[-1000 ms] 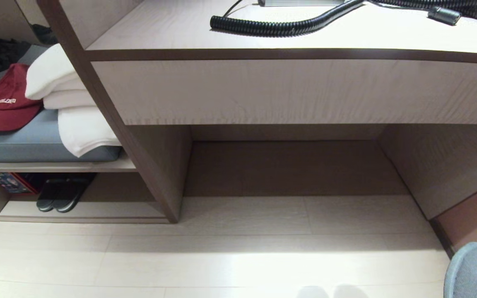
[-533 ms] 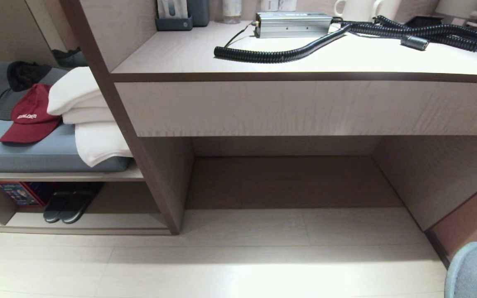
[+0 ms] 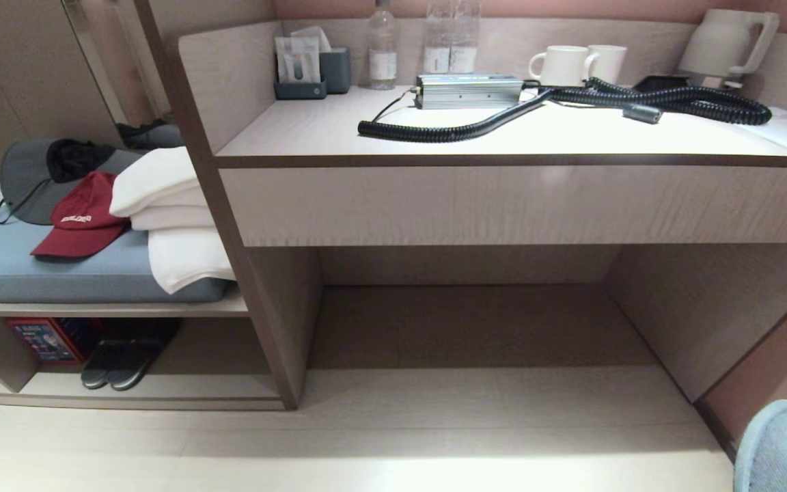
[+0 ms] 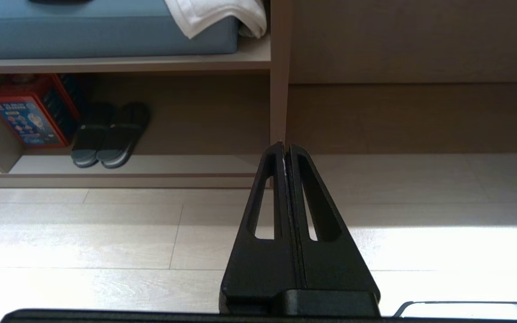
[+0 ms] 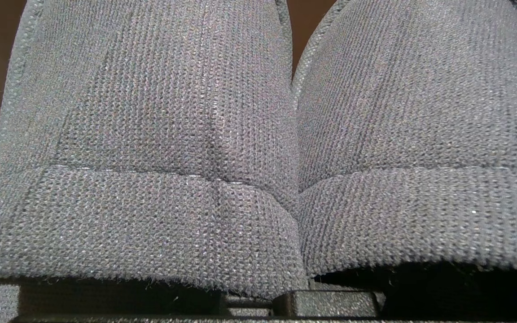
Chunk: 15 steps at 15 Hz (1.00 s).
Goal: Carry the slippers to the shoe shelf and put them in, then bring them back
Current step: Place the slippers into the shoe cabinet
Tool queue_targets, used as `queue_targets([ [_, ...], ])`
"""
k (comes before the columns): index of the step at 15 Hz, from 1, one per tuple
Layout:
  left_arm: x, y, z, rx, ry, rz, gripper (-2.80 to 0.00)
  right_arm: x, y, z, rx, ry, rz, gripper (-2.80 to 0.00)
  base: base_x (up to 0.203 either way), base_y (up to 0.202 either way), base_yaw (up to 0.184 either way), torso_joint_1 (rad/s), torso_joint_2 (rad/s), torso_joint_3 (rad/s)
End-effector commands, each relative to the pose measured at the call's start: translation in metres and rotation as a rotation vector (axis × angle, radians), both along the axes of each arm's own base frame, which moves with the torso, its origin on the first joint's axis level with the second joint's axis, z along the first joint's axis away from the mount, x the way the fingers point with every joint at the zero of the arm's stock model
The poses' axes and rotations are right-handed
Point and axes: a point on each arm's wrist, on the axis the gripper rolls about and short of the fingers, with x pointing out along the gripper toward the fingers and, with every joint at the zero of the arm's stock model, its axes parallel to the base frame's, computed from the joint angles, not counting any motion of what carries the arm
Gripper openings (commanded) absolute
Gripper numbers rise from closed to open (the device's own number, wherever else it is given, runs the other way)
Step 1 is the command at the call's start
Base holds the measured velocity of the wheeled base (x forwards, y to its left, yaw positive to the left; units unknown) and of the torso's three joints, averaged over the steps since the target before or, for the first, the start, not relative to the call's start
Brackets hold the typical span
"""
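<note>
The slippers [image 5: 258, 148], a light grey knit pair with a broad stitched band, fill the right wrist view side by side. My right gripper is shut on them, its fingers hidden under the fabric. In the head view their blue-grey undersides [image 3: 779, 447] poke in at the bottom right corner. The shoe shelf [image 3: 195, 388] is the low open cubby at the far left, under the cushioned bench; it also appears in the left wrist view [image 4: 195, 163]. My left gripper [image 4: 285, 146] is shut and empty, held low over the floor and pointing at the upright divider [image 4: 278, 89].
A dark pair of slippers [image 3: 120, 363] and a red box [image 3: 45, 339] sit in the cubby. Folded white towels [image 3: 168, 219] and caps [image 3: 83, 215] lie on the blue cushion. The desk [image 3: 503, 205] carries a coiled black hose [image 3: 557, 109], mugs and a kettle.
The head view has tilted upward, so the whole scene has slid down and the desk's back with mugs, bottles and kettle has come into sight. Nothing in the room itself moved.
</note>
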Motion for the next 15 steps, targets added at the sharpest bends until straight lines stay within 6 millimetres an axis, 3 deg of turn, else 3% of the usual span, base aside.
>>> queue_targets([
  [1, 0.0001, 0.0000, 0.0000, -0.001, 0.001, 0.001, -2.80, 0.0001, 0.0000, 0.0000, -0.001, 0.001, 0.001, -2.80, 0.000, 0.000, 0.000, -0.002, 0.00, 0.194],
  [8, -0.0001, 0.0000, 0.0000, 0.004, -0.001, 0.000, -2.80, 0.0001, 0.0000, 0.0000, 0.000, 0.001, 0.002, -2.80, 0.000, 0.000, 0.000, 0.001, 0.00, 0.192],
  [15, 0.0001, 0.0000, 0.0000, -0.001, 0.001, 0.000, -2.80, 0.0001, 0.0000, 0.0000, 0.000, 0.001, 0.001, -2.80, 0.000, 0.000, 0.000, 0.001, 0.00, 0.018],
])
